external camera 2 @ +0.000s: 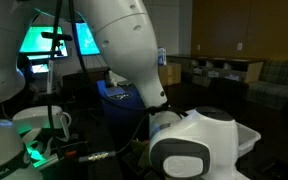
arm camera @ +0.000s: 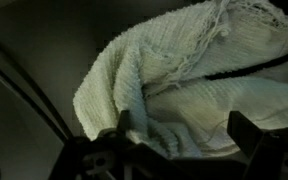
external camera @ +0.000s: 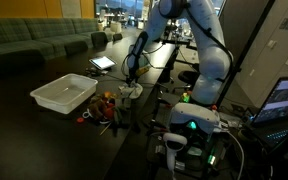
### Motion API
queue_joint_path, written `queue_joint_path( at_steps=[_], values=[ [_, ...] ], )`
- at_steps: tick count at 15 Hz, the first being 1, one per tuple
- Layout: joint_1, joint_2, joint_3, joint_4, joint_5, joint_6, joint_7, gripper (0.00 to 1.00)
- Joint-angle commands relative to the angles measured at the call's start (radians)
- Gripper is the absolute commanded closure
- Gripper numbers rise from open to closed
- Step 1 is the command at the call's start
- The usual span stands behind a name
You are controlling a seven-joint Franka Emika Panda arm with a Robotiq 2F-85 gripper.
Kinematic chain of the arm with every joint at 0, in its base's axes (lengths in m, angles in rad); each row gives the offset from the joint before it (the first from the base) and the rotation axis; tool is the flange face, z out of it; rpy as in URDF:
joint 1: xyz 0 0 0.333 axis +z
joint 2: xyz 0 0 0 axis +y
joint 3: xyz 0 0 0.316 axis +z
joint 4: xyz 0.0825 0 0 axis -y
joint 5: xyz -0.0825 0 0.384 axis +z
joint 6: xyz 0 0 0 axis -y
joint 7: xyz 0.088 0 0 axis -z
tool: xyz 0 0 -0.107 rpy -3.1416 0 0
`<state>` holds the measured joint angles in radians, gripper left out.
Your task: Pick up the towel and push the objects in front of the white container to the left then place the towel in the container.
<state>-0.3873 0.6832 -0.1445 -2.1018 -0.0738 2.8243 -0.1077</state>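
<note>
Your gripper hangs right above the towel with its jaws spread all the way and nothing grabbed. The crumpled cloth shows between the fingers. In an exterior view the towel sits on the dark table, just beside the objects, to the right of the white container.

In an exterior view, the white container sits on the table, left of the objects. The towel lies just right of them, with a tablet farther back.
</note>
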Motion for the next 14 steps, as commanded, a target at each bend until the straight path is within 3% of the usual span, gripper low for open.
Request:
queue_joint_path(
  at_steps=[1,8,9,10,14],
  values=[
    [-0.084,0.089,0.048,0.117,0.071,-0.046,-0.073,0.00],
    [-0.140,0.204,0.073,0.223,0.105,-0.135,-0.123,0.00],
    [-0.141,0.210,0.077,0.231,0.107,-0.146,-0.129,0.08],
    [-0.135,0.214,0.074,0.236,0.105,-0.157,-0.129,0.26],
    [-0.111,0.201,0.053,0.221,0.088,-0.194,-0.137,0.57]
  ],
)
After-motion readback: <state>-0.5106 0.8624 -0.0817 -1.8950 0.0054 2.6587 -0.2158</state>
